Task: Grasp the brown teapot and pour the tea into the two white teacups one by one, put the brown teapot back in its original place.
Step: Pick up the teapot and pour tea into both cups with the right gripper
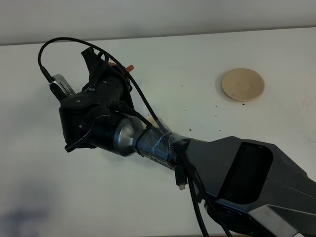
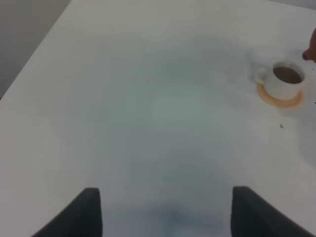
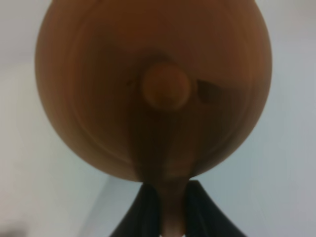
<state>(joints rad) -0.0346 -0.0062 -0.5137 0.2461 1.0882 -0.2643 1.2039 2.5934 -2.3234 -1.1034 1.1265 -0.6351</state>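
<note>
now | right claw (image 3: 170,193) grips brown teapot (image 3: 153,89) | left claw (image 2: 166,191) spread apart | teacup (image 2: 283,85) on coaster (image 2: 282,100) | beige disc (image 1: 242,84) apart

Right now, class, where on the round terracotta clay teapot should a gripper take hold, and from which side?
Its narrow handle, approached from that side: the round terracotta clay teapot looks too wide for jaws elsewhere, and the right gripper pinches that handle now.
</note>
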